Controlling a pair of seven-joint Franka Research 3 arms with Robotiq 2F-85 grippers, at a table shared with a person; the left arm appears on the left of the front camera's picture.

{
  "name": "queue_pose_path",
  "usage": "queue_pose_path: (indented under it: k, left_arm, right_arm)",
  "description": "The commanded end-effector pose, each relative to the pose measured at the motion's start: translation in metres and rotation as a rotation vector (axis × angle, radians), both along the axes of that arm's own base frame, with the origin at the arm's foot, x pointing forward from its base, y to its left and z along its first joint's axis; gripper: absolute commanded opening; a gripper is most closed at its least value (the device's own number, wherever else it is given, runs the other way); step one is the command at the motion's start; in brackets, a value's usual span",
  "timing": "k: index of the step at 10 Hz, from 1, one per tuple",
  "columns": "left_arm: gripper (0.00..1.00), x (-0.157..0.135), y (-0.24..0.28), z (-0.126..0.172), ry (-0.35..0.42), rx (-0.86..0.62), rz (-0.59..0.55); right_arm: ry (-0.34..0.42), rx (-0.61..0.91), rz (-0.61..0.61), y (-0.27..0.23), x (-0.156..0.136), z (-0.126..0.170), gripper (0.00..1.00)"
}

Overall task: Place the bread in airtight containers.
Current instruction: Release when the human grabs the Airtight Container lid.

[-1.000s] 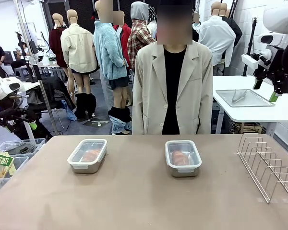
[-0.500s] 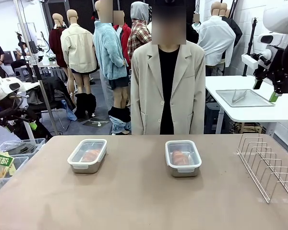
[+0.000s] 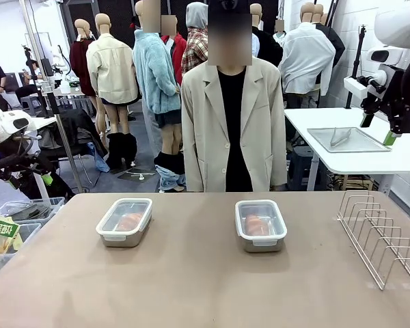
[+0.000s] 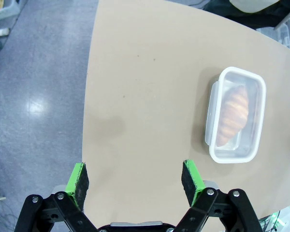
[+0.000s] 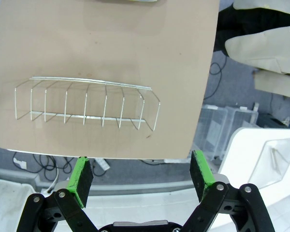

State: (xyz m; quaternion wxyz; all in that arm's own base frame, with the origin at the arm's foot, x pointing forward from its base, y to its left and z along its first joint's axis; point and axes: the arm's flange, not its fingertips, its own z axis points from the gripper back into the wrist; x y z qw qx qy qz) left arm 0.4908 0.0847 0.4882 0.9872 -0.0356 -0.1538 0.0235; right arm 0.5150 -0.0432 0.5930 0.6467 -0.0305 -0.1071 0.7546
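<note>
Both tins [image 3: 125,221] [image 3: 260,224] lidded w/ rolls [image 3: 130,221] lengthwise near-to-far; left gripper [image 4: 135,179], right gripper [image 5: 141,176] spread, empty.

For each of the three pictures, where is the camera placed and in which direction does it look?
Front view: sits at the robot's side, looking across the table at the person; two tins with bread, wire rack.
Left wrist view: above the table's edge, looking down; open left gripper at the bottom, one lidded tin with a roll.
Right wrist view: looking down past the table's edge; open right gripper, wire rack.
Shared: front and left wrist show one tin; front and right wrist, the rack.
</note>
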Motion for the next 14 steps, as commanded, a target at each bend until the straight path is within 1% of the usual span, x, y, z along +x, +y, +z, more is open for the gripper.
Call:
queue_pose_path:
  k: [1, 14]
  left_arm:
    - [1.00, -0.0013, 0.0005, -0.0003, -0.006, 0.010, 0.007]
    - [1.00, -0.0013, 0.0005, -0.0003, -0.006, 0.010, 0.007]
  right_arm:
    - [0.006, 0.008, -0.014, 0.0013, -0.0008, -0.0002, 1.00]
    - [0.006, 0.008, -0.014, 0.0013, -0.0008, -0.0002, 1.00]
